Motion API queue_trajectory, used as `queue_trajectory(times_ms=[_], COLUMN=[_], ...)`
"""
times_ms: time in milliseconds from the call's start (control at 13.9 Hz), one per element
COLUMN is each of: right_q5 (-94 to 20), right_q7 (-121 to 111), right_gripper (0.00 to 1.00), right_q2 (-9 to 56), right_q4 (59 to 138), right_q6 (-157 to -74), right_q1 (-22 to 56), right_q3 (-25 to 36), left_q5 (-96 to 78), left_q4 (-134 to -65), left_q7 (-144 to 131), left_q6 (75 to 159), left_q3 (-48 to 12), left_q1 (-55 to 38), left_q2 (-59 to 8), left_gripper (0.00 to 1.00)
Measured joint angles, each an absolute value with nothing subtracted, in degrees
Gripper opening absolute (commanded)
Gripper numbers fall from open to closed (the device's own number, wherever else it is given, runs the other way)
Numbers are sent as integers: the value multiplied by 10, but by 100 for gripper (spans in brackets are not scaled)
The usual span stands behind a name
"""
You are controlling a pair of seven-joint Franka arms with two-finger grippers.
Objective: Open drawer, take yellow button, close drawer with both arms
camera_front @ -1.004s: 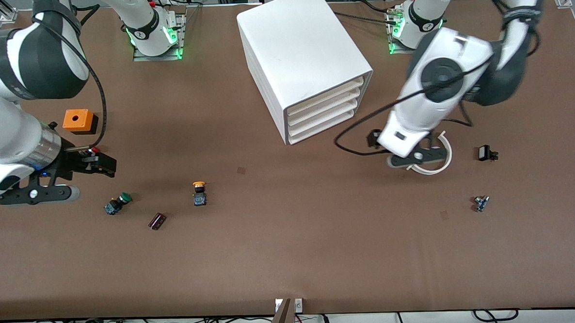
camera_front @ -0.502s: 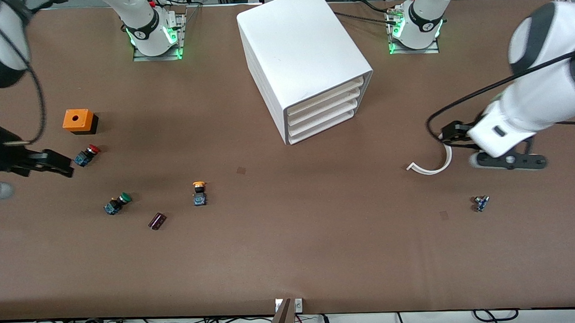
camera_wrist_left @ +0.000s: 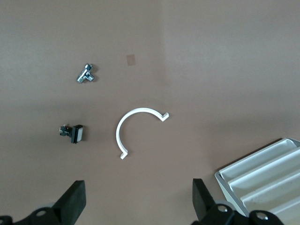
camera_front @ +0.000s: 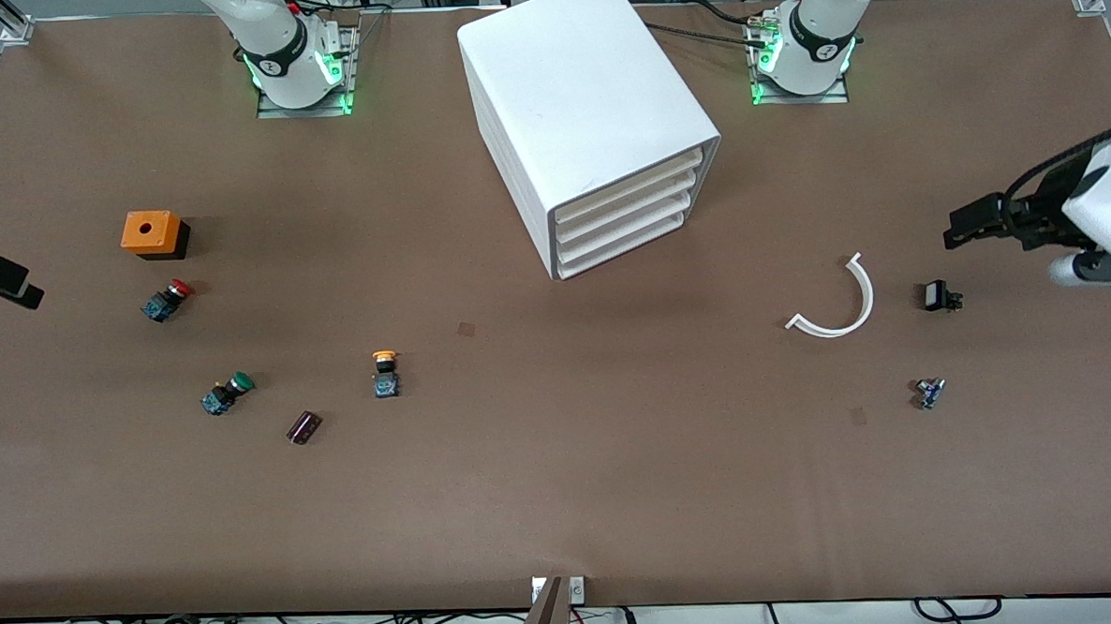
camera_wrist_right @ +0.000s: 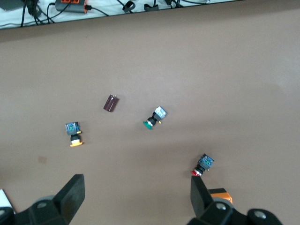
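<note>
The white cabinet point(camera_front: 589, 114) stands at the table's middle with all of its stacked drawers point(camera_front: 622, 217) pushed in; a corner of them shows in the left wrist view point(camera_wrist_left: 262, 173). The orange-yellow button point(camera_front: 385, 368) lies on the table, nearer the camera than the cabinet and toward the right arm's end; it also shows in the right wrist view point(camera_wrist_right: 74, 134). My left gripper point(camera_front: 960, 224) point(camera_wrist_left: 137, 201) is open and empty, over the table's left-arm end. My right gripper point(camera_front: 6, 280) point(camera_wrist_right: 136, 197) is open and empty, over the right-arm edge.
Near the right arm's end lie an orange box point(camera_front: 151, 234), a red-capped button point(camera_front: 167, 299), a green-capped button point(camera_front: 226, 392) and a dark maroon part point(camera_front: 304, 426). Near the left arm's end lie a white arc point(camera_front: 836, 304), a small black part point(camera_front: 939, 296) and a metal fitting point(camera_front: 929, 392).
Both arms have swung outward: the left from over the white arc to the left-arm end, the right from over the red-capped button to the right-arm edge. Nothing on the table moved.
</note>
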State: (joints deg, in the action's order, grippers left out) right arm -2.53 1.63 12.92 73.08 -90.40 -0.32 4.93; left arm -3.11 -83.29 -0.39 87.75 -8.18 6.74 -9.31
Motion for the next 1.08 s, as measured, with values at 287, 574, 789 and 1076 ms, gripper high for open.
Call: queue_trajectory(times_ms=[287, 574, 789, 1076], right_q5=[-6, -3, -3, -3], right_q7=[6, 2, 1, 0], right_gripper=[100, 100, 100, 100], right_q2=[117, 52, 17, 14], right_q4=[752, 870, 914, 915], right_q6=[-886, -949, -958, -964], right_q1=[-3, -3, -3, -3], right_q3=[44, 43, 42, 39], left_q5=[-29, -22, -7, 2], left_q4=[-946, -1008, -1011, -1011], left_q7=[-6, -5, -4, -4], left_q6=[971, 994, 993, 989], left_q3=[-27, -13, -19, -31], left_q1=[-3, -22, -23, -24], left_q2=[-2, 34, 34, 34], left_gripper=[100, 100, 100, 100])
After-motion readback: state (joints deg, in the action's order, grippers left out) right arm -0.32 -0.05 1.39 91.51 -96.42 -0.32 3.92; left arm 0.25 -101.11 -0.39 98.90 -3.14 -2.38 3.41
